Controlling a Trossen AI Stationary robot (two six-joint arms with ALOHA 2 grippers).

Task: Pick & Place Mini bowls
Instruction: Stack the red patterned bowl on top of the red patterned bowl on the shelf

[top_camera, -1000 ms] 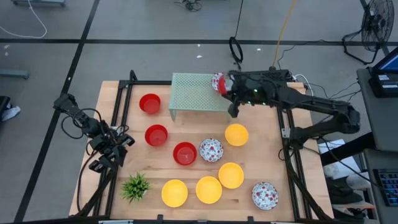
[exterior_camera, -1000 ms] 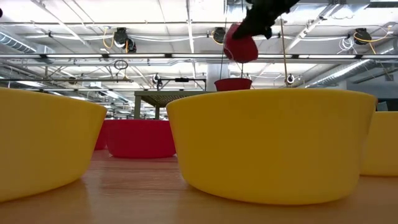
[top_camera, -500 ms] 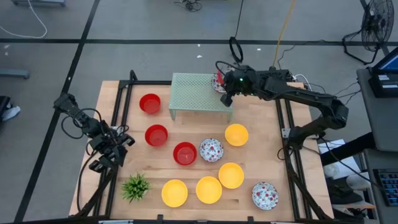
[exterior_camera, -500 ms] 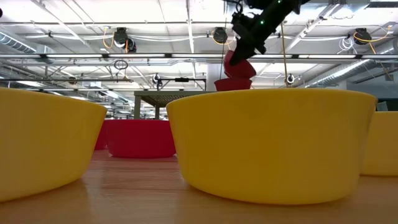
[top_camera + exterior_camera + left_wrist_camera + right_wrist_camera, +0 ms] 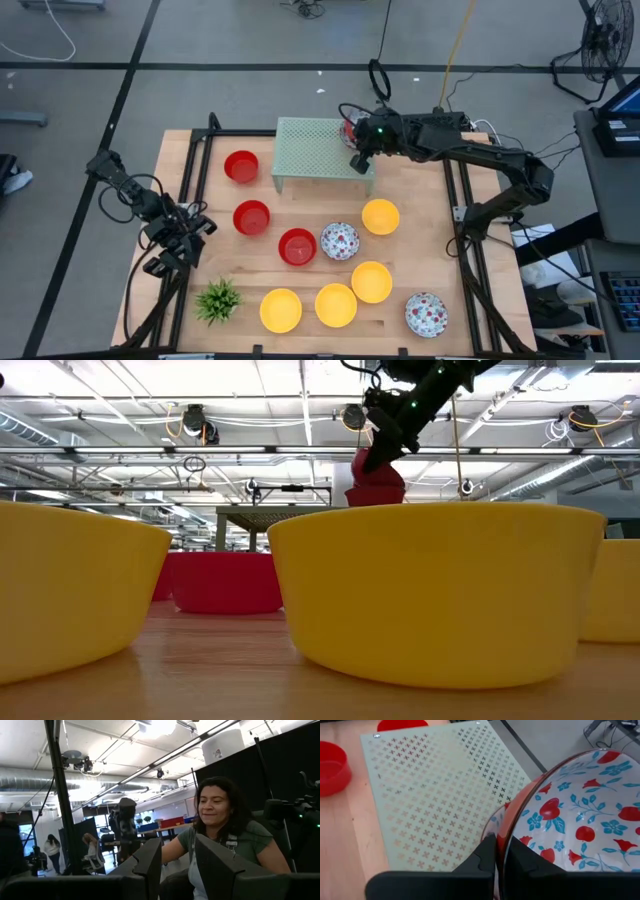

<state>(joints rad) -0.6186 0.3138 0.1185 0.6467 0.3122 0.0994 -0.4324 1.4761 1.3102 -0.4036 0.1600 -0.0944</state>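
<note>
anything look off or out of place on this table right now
Mostly tidy: the bowls sit upright on the table. The odd one is the floral bowl, held tilted over the far right corner of the green perforated stand with its rim pinched in the right gripper. A small spiky plant sits among the bowls.

From overhead I can barely see the floral bowl [image 5: 347, 131] at the top centre: the right gripper [image 5: 357, 150] and its arm cover all but a sliver of it, and in the right wrist view that bowl is cut off by the right and bottom edges, so I can't tell whether it touches the green perforated shelf [image 5: 435, 790]. In the low view the big yellow bowls [image 5: 440, 590] in the foreground block most of the table, hiding the lower part of the red bowl [image 5: 226, 581] behind them. The left gripper [image 5: 168, 255] is too small overhead to judge its fingers, and the left wrist view crops them at the bottom edge.
</note>
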